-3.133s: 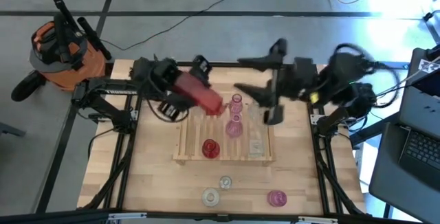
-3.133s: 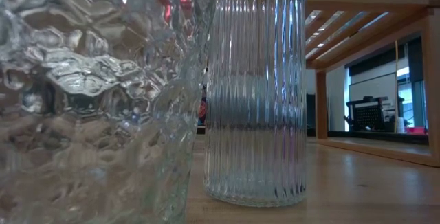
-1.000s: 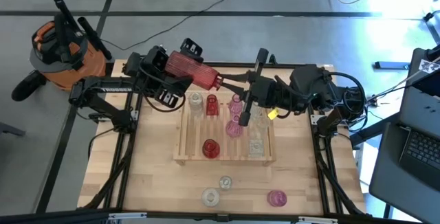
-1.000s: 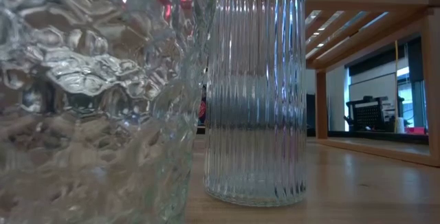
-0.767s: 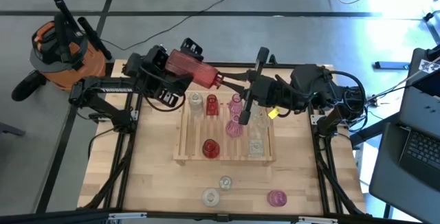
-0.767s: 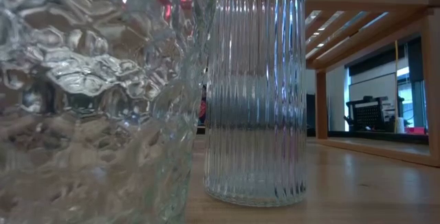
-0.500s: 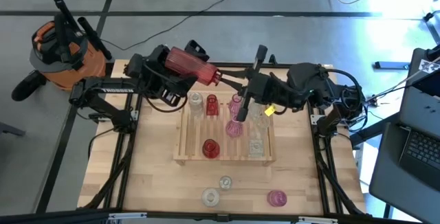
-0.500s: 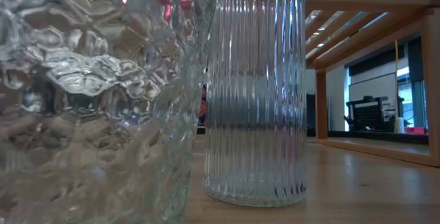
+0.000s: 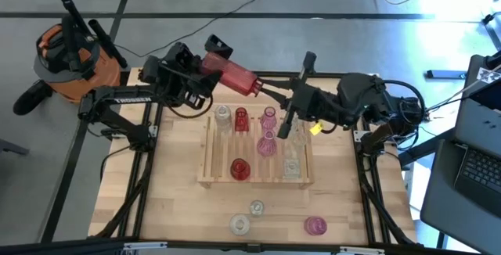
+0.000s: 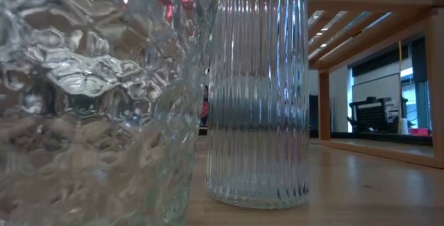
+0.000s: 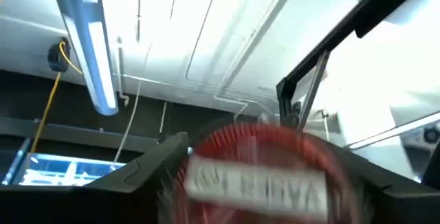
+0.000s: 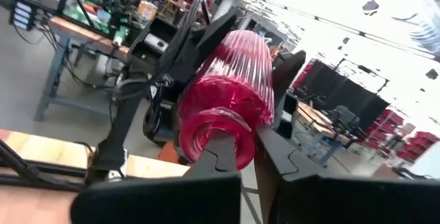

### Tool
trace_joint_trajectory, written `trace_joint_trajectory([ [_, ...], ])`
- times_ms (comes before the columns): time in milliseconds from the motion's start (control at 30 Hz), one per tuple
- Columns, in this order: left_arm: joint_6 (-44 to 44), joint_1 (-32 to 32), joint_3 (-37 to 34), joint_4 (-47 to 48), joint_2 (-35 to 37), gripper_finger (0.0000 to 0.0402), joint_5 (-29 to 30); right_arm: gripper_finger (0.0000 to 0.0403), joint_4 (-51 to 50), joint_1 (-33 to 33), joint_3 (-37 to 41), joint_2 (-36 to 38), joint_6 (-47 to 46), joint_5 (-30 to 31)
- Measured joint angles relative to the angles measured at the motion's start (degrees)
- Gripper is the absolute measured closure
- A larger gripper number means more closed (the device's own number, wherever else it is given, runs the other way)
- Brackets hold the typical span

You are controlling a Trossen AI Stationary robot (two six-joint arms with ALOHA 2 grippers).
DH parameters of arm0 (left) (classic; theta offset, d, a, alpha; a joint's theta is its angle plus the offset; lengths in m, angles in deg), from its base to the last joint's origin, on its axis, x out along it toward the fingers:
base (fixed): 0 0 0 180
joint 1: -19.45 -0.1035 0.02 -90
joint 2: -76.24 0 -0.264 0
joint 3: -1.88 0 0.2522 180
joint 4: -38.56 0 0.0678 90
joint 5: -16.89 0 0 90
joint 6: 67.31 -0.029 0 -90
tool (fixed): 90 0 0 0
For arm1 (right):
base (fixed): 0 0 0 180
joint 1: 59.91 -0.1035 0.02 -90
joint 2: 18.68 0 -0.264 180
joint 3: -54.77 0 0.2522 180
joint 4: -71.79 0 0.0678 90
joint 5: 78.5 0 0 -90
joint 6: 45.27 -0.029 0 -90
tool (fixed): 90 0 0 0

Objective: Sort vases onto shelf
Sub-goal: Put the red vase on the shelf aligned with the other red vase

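Observation:
My left gripper (image 9: 227, 71), raised over the table's far side, holds a red ribbed vase (image 9: 236, 76) whose neck points toward the right arm. My right gripper (image 9: 268, 92) is shut, its fingertips at the vase's mouth (image 12: 214, 140). The shelf (image 9: 205, 149), a slatted wooden rack, lies mid-table with several vases standing on it: clear (image 9: 222, 116), red (image 9: 241, 119), pink (image 9: 268, 116) and others. Two clear vases (image 9: 256, 207) (image 9: 239, 224) and a pink one (image 9: 315, 225) stand on the table near its front edge. My left gripper pinches the red vase's ribbed body (image 12: 240, 66) between its two fingers (image 12: 199, 38), which lie along its sides. The labelled base (image 11: 258, 183) faces the wrist. The vase is lifted clear and tilted. My right gripper's shut fingertips (image 12: 221, 157) overlap the mouth rim; I cannot tell whether they touch.
In the low view two clear glass vases, one dimpled (image 10: 90, 101) and one ribbed (image 10: 257, 94), stand close before the camera, with the shelf's frame (image 10: 374, 4) behind. An orange vacuum (image 9: 66, 59) sits off the table's far left corner and a laptop (image 9: 470, 169) at the right.
My left gripper has carried the red vase a little toward the table's far edge, turning it somewhat; the vase stays lifted clear. My right gripper has shut at the vase's mouth.

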Motion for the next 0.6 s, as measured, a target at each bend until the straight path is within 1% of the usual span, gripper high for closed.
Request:
trace_joint_trajectory([
  [67,2.62,-0.69,0.00,0.07,0.33,0.0132,-0.15,0.0403,-0.90,-0.48,0.00,0.61,0.22,0.95],
  [167,7.51,-2.24,0.02,1.89,1.02,0.0132,-2.63,0.0403,-0.85,-0.77,0.00,1.47,1.62,2.41],
  [333,10.12,-3.31,0.00,6.21,1.25,0.0132,-5.46,0.0403,-1.63,-0.77,0.00,3.22,1.91,2.29],
  [433,10.62,-3.52,0.00,7.07,1.26,0.0131,-6.77,0.0403,-5.18,-0.77,-0.02,4.29,1.32,0.17],
  [500,10.65,-4.26,0.00,8.70,1.57,0.0131,-9.46,0.0403,-8.78,-0.75,-0.02,5.31,-0.32,-2.49],
  [600,10.65,-6.56,-0.04,16.23,3.65,0.0131,-13.40,0.0403,-14.02,-0.60,-0.02,7.05,-3.07,-7.55],
])
